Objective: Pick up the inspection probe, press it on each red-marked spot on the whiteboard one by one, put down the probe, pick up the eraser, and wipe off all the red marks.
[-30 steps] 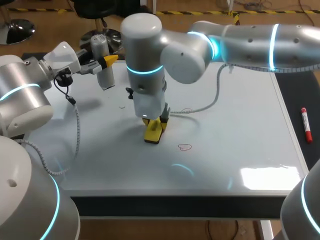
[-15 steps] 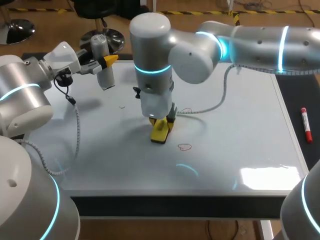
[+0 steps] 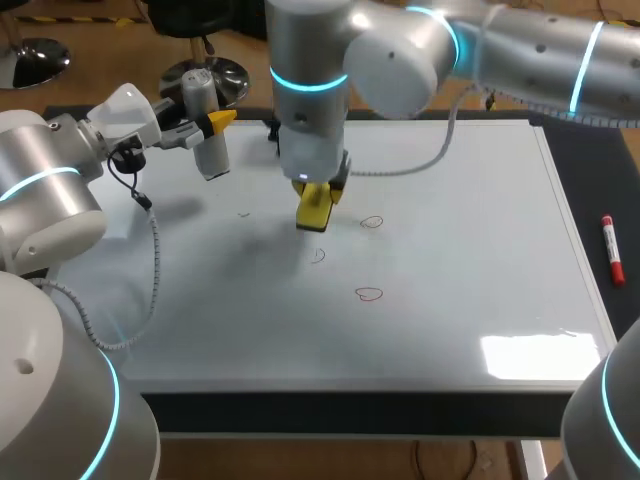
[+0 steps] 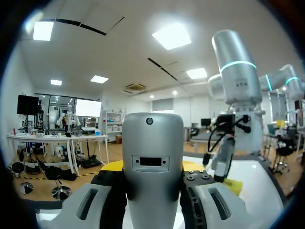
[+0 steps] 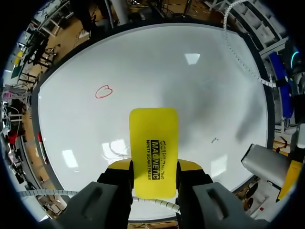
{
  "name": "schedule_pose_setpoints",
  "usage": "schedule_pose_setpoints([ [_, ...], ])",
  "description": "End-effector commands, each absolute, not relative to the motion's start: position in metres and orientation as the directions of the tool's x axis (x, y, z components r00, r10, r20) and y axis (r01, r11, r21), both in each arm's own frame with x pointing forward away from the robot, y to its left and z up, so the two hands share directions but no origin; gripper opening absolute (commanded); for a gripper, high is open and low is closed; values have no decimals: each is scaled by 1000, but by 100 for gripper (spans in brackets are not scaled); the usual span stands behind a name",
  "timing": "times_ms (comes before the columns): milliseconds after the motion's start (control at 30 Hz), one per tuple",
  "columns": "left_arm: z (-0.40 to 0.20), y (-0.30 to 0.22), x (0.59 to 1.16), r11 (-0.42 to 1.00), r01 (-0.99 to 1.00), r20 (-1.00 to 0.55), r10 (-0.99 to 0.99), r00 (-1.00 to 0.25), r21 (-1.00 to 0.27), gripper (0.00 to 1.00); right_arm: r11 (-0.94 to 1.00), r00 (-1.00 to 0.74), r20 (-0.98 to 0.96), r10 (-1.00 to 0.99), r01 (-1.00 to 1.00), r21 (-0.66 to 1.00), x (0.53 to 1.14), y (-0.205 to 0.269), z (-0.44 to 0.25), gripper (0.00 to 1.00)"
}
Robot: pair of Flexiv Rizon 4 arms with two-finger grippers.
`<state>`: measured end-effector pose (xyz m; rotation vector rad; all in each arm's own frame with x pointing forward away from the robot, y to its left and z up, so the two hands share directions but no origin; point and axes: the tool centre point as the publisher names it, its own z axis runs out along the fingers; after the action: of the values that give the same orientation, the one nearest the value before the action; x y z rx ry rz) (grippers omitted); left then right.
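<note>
1. The left hand was clamped on the probe, held above the whiteboard's far left corner.
2. The right hand gripped the yellow eraser over the whiteboard's middle, near three red marks.
3. A marker lay just right of the whiteboard.
</note>
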<state>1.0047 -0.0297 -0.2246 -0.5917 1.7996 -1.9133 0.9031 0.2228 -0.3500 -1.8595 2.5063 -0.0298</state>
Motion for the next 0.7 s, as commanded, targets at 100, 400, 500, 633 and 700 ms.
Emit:
schedule_pose_setpoints([
  [100,-224,-31,1005,-51,32,5,-593,-805,-998,0,295,-296,2,-955,-955,-32,910,214,-335,0],
  [400,-224,-31,1005,-51,32,5,-593,-805,-998,0,328,-328,9,-945,-945,13,877,231,-364,0],
  [500,-224,-31,1005,-51,32,5,-593,-805,-998,0,313,-313,18,-950,-949,36,864,240,-376,0],
  [633,-224,-31,1005,-51,32,5,-593,-805,-998,0,294,-293,26,-956,-955,47,851,250,-384,0],
  [700,-224,-31,1005,-51,32,5,-593,-805,-998,0,287,-286,25,-958,-957,47,847,254,-387,0],
])
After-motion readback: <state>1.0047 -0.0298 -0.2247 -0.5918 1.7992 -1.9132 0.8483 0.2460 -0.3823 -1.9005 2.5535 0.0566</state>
